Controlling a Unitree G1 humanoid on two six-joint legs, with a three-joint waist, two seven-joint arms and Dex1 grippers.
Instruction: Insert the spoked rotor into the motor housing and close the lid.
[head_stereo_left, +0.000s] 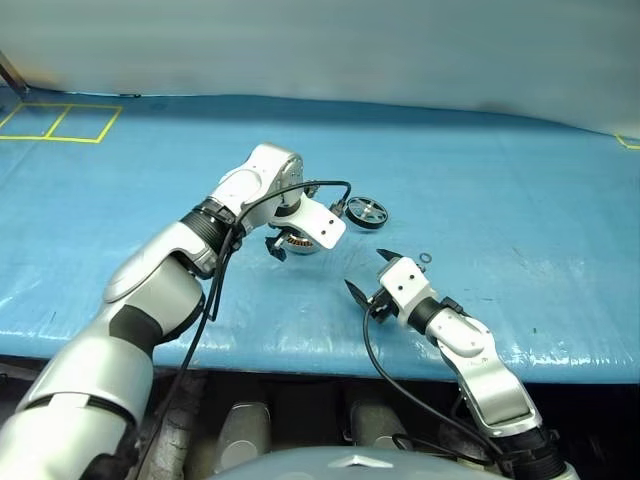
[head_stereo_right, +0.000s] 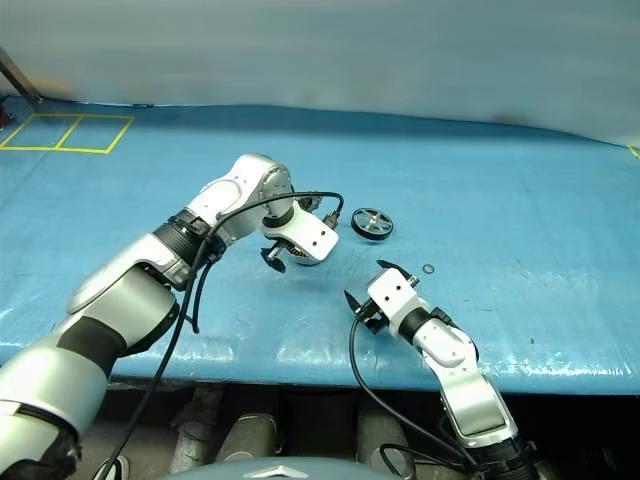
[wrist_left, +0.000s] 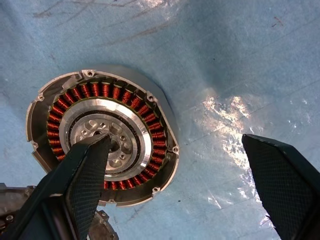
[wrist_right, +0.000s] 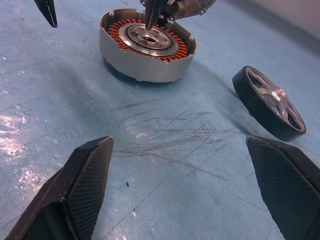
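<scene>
The motor housing (wrist_left: 102, 145) lies on the blue table cover, a silver-rimmed cup with copper windings around a silver centre. My left gripper (wrist_left: 175, 145) hangs open above it, pointing down, with one finger (wrist_left: 85, 185) over the centre and the other beyond the rim, holding nothing. The lid (wrist_right: 192, 6), a grey metal part, sits joined at the housing's far edge and stands off it. The spoked rotor (head_stereo_left: 367, 212), black-rimmed with silver spokes, rests tilted on the cover just right of the housing. My right gripper (head_stereo_left: 368, 272) stands open and empty, nearer the table's front, pointing toward both.
A small dark ring (head_stereo_left: 427, 258) lies on the cover just right of my right gripper. Yellow tape squares (head_stereo_left: 60, 122) mark the far left corner. The blue cover (head_stereo_left: 500, 180) stretches wide to the right and behind. The table's front edge runs close below my right gripper.
</scene>
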